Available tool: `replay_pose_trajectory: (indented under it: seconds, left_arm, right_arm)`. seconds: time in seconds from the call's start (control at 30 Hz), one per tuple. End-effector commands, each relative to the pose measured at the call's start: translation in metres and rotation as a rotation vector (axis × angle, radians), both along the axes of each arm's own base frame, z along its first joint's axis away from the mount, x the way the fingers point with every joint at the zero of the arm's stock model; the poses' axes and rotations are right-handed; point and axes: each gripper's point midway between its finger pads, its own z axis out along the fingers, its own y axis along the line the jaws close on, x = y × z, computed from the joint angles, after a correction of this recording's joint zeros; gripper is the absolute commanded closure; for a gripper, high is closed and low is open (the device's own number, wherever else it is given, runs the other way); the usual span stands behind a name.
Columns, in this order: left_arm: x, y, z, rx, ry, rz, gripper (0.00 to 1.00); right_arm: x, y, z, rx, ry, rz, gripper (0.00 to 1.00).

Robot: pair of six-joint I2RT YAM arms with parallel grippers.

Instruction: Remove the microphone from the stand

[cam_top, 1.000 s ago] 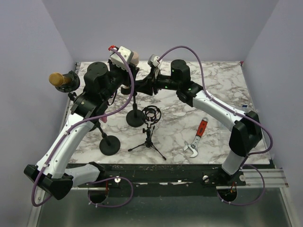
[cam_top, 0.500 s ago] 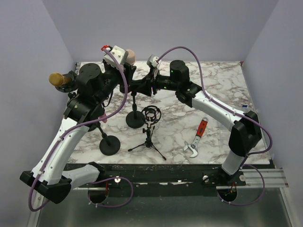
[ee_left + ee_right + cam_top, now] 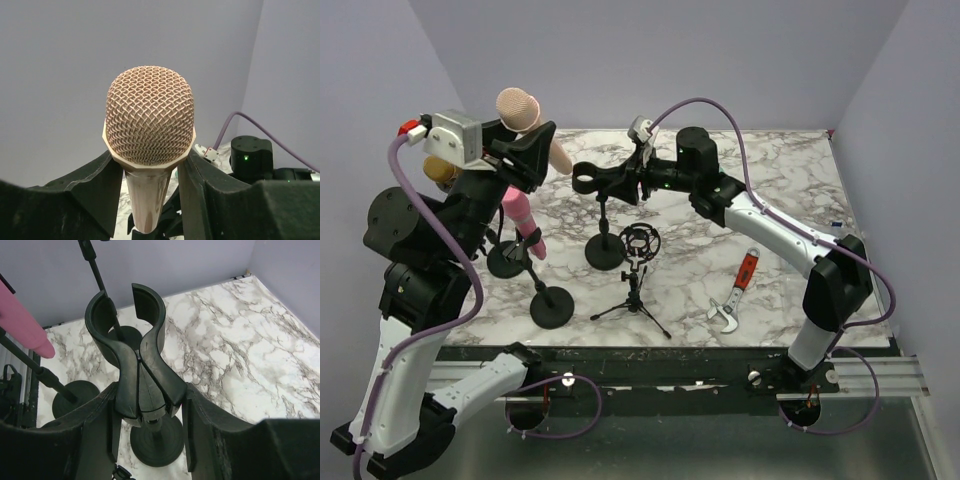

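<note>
The microphone (image 3: pixel 521 107) has a beige mesh head and a pale tapered body. My left gripper (image 3: pixel 527 150) is shut on its body and holds it high over the table's back left, clear of the stand. In the left wrist view the microphone (image 3: pixel 149 120) stands upright between my fingers (image 3: pixel 200 180). The stand's black clip (image 3: pixel 586 180) is empty. My right gripper (image 3: pixel 620 183) is shut on the clip's neck. In the right wrist view the clip (image 3: pixel 131 325) opens upward above the stand's round base (image 3: pixel 156 442).
A pink microphone (image 3: pixel 519 214) sits on another stand at left, also in the right wrist view (image 3: pixel 22 320). A gold microphone (image 3: pixel 438 168) is behind my left arm. A shock mount on a tripod (image 3: pixel 639 243), a round-based stand (image 3: pixel 552 306) and a red-handled wrench (image 3: pixel 739 290) are nearby.
My left arm pulled the microphone out of the clip and carried it up and to the left. My right gripper stayed at the clip.
</note>
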Motion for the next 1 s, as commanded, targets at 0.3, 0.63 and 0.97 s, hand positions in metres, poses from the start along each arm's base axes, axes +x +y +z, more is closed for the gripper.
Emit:
replay_pose_trajectory:
  seconds: [0.3, 0.63, 0.97]
  left_arm:
    - [-0.037, 0.028, 0.017, -0.141, -0.079, 0.017, 1.00]
    - [-0.041, 0.033, 0.000, -0.134, -0.096, 0.032, 1.00]
    - [-0.037, 0.031, -0.010, -0.130, -0.086, 0.033, 1.00]
  right_arm:
    - [-0.005, -0.006, -0.086, -0.356, 0.081, -0.063, 0.99]
    - [-0.020, -0.021, -0.136, -0.468, 0.159, -0.095, 0.99]
    - [-0.022, -0.016, -0.153, -0.485, 0.187, -0.091, 0.99]
